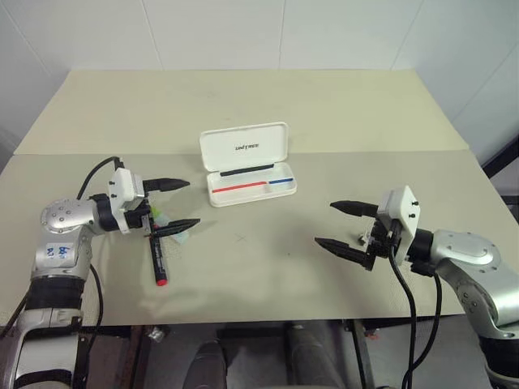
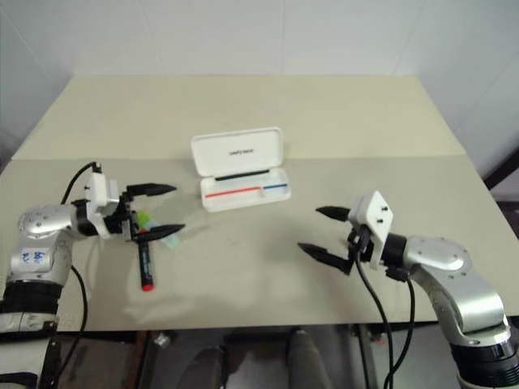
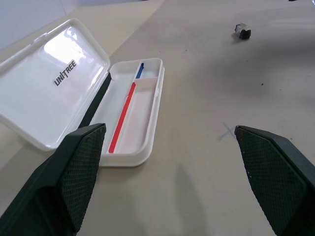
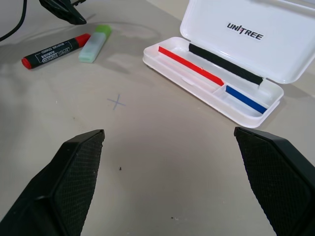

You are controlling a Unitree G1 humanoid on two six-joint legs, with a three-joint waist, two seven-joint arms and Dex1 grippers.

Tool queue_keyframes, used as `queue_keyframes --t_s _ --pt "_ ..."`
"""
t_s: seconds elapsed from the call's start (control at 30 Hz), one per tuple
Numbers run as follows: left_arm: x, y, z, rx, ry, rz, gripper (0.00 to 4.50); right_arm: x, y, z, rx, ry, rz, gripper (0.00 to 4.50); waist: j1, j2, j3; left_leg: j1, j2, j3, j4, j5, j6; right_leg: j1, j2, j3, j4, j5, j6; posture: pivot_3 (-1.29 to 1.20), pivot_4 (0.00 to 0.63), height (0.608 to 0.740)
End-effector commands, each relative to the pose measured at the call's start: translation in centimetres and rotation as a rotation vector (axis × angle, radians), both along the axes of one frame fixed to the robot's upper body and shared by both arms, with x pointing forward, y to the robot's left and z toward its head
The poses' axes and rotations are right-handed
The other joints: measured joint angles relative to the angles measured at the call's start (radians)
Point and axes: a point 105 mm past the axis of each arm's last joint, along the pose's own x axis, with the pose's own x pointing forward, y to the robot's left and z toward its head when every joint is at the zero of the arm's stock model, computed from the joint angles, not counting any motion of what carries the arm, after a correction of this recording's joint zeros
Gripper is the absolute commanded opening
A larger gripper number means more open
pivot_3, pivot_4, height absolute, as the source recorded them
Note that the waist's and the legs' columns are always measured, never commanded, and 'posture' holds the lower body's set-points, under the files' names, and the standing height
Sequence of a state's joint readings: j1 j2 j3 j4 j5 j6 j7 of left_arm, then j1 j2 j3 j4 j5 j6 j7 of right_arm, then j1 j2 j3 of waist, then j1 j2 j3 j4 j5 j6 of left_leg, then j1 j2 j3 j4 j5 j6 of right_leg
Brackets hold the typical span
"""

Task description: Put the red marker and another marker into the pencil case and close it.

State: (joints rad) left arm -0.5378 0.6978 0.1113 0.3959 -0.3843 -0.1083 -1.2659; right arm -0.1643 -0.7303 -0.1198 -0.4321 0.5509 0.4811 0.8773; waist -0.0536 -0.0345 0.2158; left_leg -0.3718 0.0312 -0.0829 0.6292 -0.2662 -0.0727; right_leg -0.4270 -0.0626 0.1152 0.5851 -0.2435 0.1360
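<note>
The white pencil case (image 1: 261,188) lies open at the table's middle, its lid (image 1: 243,146) tilted back and red and blue stripes in the tray. The red marker (image 1: 156,258) lies left of it, red end toward the front edge. The green highlighter (image 4: 95,43) lies right beside it, partly hidden behind my left fingers in the head views. My left gripper (image 1: 193,203) hovers open just over both markers and points toward the case with nothing between its fingers. My right gripper (image 1: 325,223) is open and empty, to the right of the case and nearer the front edge.
A small metallic object (image 3: 242,31) rests on the table near my right gripper. A faint cross mark (image 1: 240,237) sits between the markers and the case. A seam (image 1: 365,151) runs across the table just behind the case. The front edge (image 1: 259,312) is close.
</note>
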Motion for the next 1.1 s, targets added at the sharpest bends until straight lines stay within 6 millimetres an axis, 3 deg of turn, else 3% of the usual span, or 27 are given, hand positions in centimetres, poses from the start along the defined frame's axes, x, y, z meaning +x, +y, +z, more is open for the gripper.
queue_keyframes --t_s 0.03,0.43,0.6,0.83,1.1 --pt "0.7 -0.5 0.9 0.01 -0.05 -0.02 4.5 -0.3 -0.5 1.7 0.006 -0.071 -0.021 4.47 0.0 0.0 0.0 0.0 0.0 0.0 0.0 0.0 0.0 0.0 0.0 0.0 0.0 0.0 0.0 0.0 0.15 0.74" --pt "1.3 -3.5 -0.7 0.025 -0.008 -0.124 4.5 0.1 0.4 2.5 0.002 -0.091 0.008 4.47 0.001 0.0 0.0 0.0 0.0 0.0 0.0 0.0 0.0 0.0 0.0 0.0 0.0 0.001 0.001 0.0 0.15 0.74" --pt "2.5 -4.2 -1.1 0.077 0.019 -0.125 4.5 -0.4 1.2 2.5 0.018 -0.088 0.017 4.47 0.001 0.0 0.0 0.0 0.0 0.0 0.0 0.0 0.0 0.0 0.0 0.0 0.0 0.001 0.001 0.0 0.15 0.74" --pt "4.5 -5.4 -0.7 0.173 0.06 -0.144 4.5 -1.5 2.2 1.3 0.079 -0.067 -0.02 4.47 0.003 -0.001 0.0 -0.001 0.0 0.0 0.0 0.0 0.0 0.0 0.0 0.0 0.0 0.001 0.001 0.0 0.15 0.74" --pt "5.3 -5.6 0.1 0.267 0.089 -0.19 4.5 -2.5 2.2 0.2 0.125 -0.067 -0.113 4.47 -0.001 -0.001 0.0 -0.001 0.0 0.0 0.0 0.0 0.0 0.0 0.001 0.0 -0.001 0.001 0.002 0.0 0.15 0.74"
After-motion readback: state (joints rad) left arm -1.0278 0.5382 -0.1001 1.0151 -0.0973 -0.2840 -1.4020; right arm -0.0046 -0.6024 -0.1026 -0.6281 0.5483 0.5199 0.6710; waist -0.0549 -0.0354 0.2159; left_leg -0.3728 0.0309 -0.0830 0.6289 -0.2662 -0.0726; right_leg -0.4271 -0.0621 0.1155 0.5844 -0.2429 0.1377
